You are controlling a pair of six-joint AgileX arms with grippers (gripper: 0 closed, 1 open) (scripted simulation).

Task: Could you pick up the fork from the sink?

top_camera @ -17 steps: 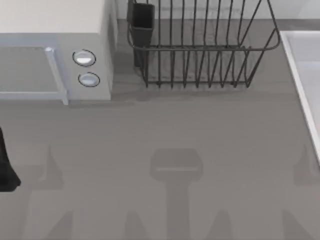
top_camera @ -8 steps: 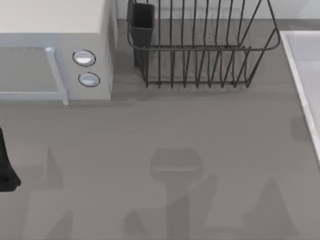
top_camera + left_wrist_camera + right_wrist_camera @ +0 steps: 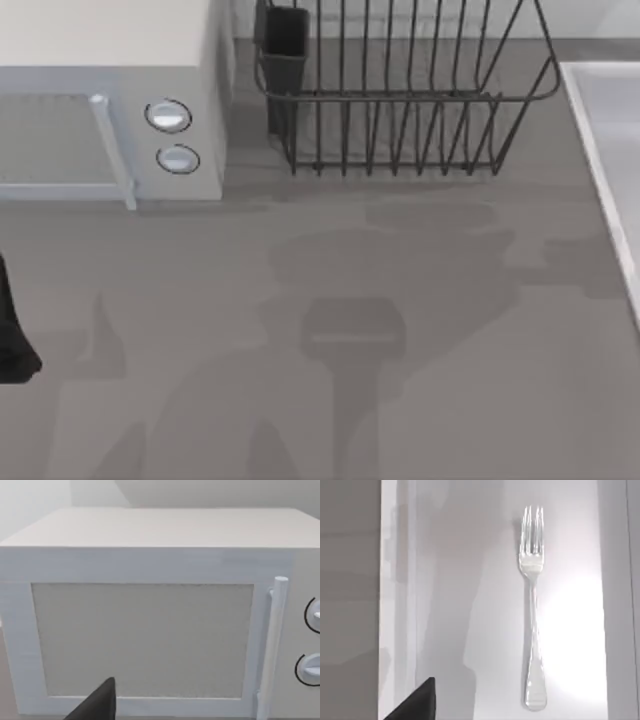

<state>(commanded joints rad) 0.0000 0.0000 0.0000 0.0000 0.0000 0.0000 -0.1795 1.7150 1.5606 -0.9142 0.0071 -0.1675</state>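
Note:
The fork (image 3: 532, 610) lies flat on the pale floor of the sink (image 3: 465, 570) in the right wrist view, a slim shiny piece with its tines pointing away from its long handle. A dark part of my right gripper (image 3: 418, 704) shows at that frame's edge, above the sink beside its raised rim and apart from the fork. In the top view the sink (image 3: 603, 160) runs along the table's right edge. My left arm (image 3: 12, 335) is parked at the table's left edge, and a dark part of my left gripper (image 3: 98, 704) faces the microwave.
A white microwave (image 3: 100, 100) with two knobs stands at the back left, its door (image 3: 142, 640) shut. A dark wire dish rack (image 3: 400, 110) with a dark cup holder (image 3: 285, 45) stands at the back middle. Arm shadows lie on the grey table (image 3: 300, 250).
The right arm's shadow has swept across the table from the front right toward the middle and the rack. The left arm has not moved.

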